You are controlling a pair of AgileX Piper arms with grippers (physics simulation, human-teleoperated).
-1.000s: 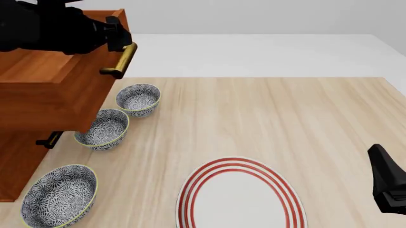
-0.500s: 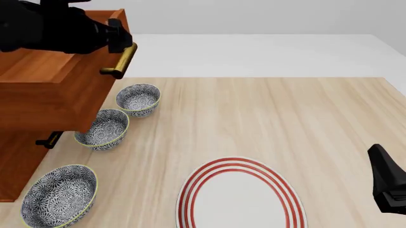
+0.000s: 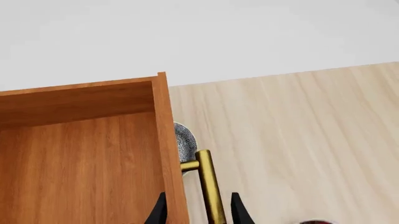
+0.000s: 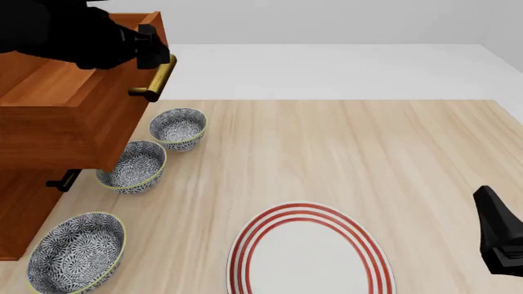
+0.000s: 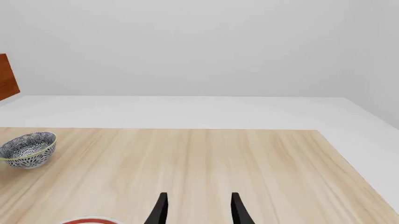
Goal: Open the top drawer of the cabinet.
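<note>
Reddish-brown wood is filling most of what I'm seeing off my left side: the cabinet (image 4: 21,214) is standing at the far left of the table (image 4: 343,153), and the top drawer (image 4: 57,116) is sticking well out of it, open box up, so I'm looking straight into its bare wooden floor in my left wrist view. My left gripper (image 4: 151,52) is sitting right up at the drawer front, and my two black fingertips (image 3: 159,212) are straddling the brass handle (image 4: 155,78), one on the drawer-front side and one on the outer side. The gap is narrow, barely wider than the bar, but I honestly can't tell if the pads are actually pressing on it or just sitting beside it.

Below that handle a lower drawer's handle (image 4: 61,181) is poking out of the cabinet front. Just under and beside my left fingers three patterned bowls are lined up along the cabinet: the far bowl (image 4: 178,127), the middle bowl (image 4: 131,166) touching it, and the near bowl (image 4: 76,251) apart from them.

Moving right, a red-ringed plate (image 4: 309,254) is lying at the near edge, between my two grippers.

Way over on the right, my right gripper (image 5: 197,210) is hanging low over bare table, fingers parted and holding nothing, well away from the drawer.
</note>
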